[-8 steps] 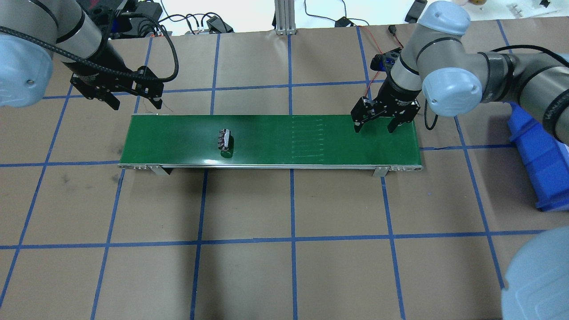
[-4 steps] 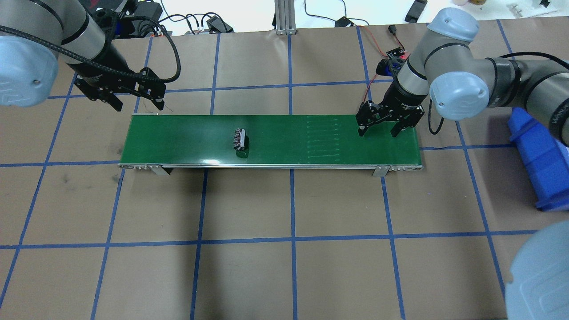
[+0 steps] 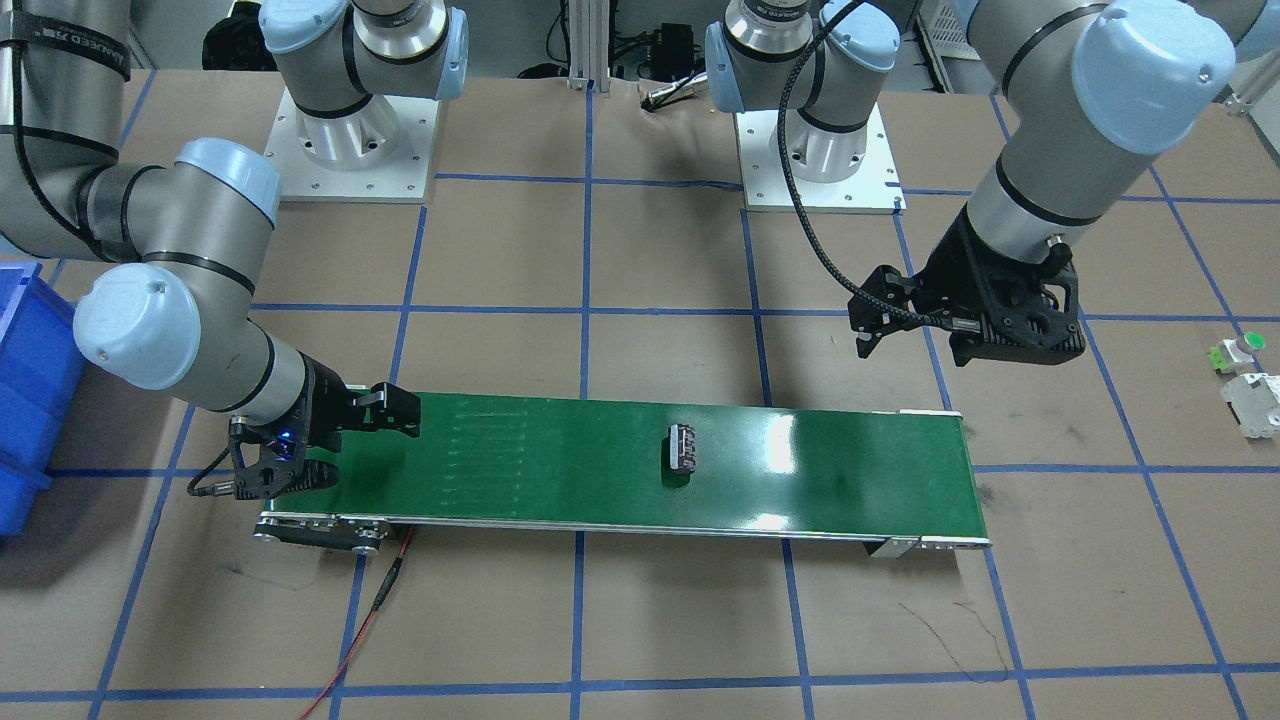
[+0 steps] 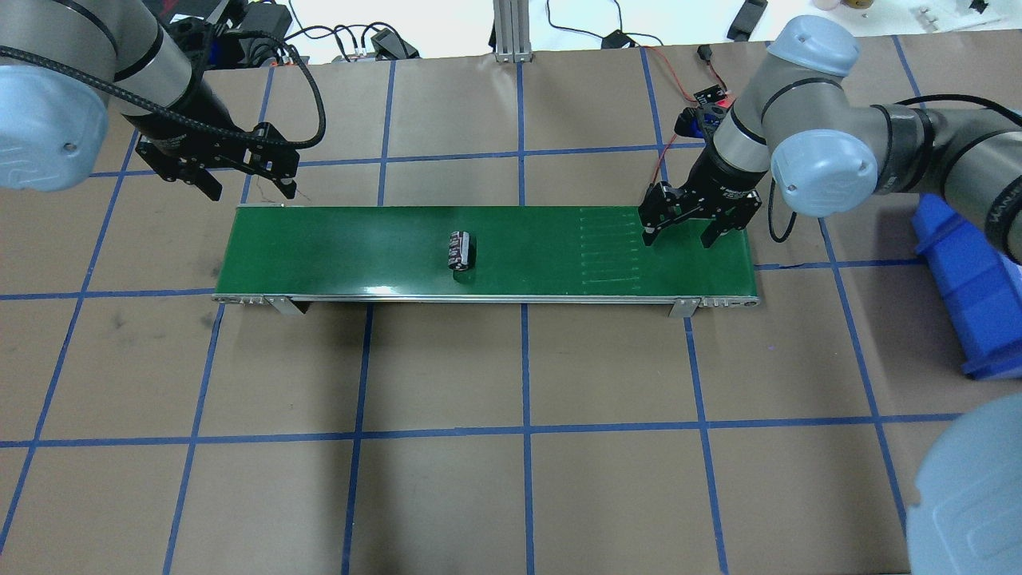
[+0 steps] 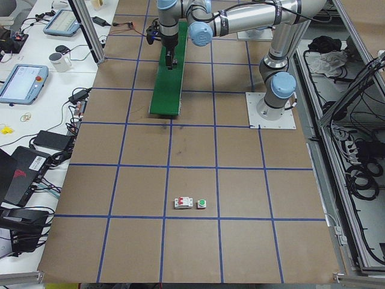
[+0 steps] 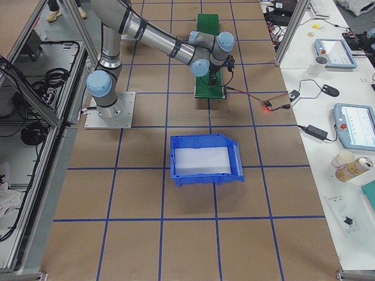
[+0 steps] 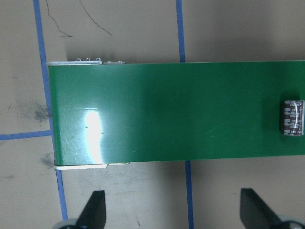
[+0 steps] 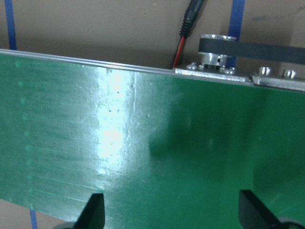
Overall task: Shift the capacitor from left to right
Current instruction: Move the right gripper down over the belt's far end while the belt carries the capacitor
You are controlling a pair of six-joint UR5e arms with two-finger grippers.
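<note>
The capacitor (image 4: 461, 250), a small dark ribbed block, lies loose on the green belt (image 4: 335, 255) near its middle. It also shows in the front view (image 3: 683, 447) and at the right edge of the left wrist view (image 7: 292, 118). My left gripper (image 4: 243, 182) is open and empty, off the belt's left far corner. My right gripper (image 4: 679, 237) is open and empty, low over the belt's right end, well right of the capacitor. The right wrist view shows only belt (image 8: 143, 152) between its fingertips (image 8: 93, 210).
A blue bin (image 4: 970, 287) stands on the table to the right of the belt. A white switch block (image 3: 1253, 402) and a green-and-white button piece (image 3: 1235, 350) lie far off the belt's left end. A red wire (image 4: 667, 152) runs by the belt's right far corner.
The capacitor has travelled to the right along the belt. My right gripper stayed over the belt's right end. My left gripper stayed where it was.
</note>
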